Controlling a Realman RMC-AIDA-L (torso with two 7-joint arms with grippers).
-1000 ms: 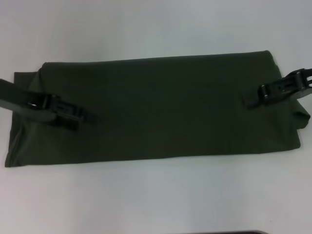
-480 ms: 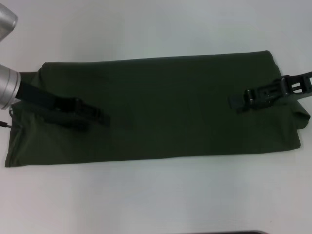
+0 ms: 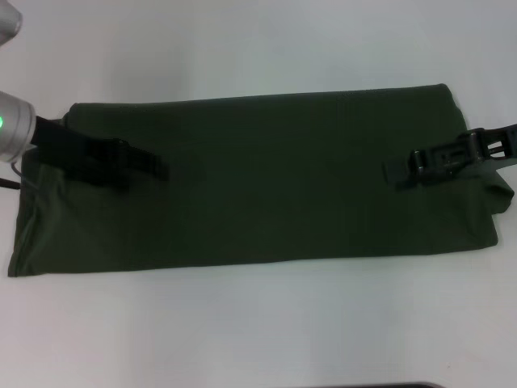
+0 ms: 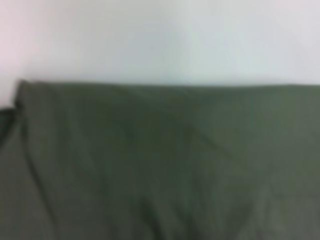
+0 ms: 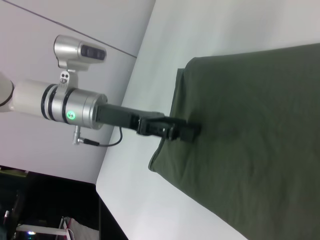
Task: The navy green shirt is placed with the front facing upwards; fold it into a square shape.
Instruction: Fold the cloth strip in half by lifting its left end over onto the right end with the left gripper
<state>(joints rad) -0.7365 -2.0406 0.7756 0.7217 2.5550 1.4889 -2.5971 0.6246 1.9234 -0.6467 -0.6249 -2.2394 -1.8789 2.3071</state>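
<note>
The shirt lies flat on the white table, folded lengthwise into a long dark green band that runs across the head view from the robot's left to its right; no lettering or collar shows on the upward face. Its far edge is a straight fold, the near edge runs slightly slanted, and at the left end a lower layer sticks out past the upper one — a looser flap reaching toward the near left corner. The left gripper sits over the left end of the band, its black fingers pointing inward along the cloth and low against it; they are not pinching fabric, but whether they are parted cannot be told, since they merge with the dark cloth. In the right wrist view the same left gripper shows at the edge of the shirt, behind it the silver wrist with a green light. The right gripper rests over the right end, also pointing inward, and its finger spread cannot be told either. The left wrist view shows only the shirt with its straight folded edge against the table.
</note>
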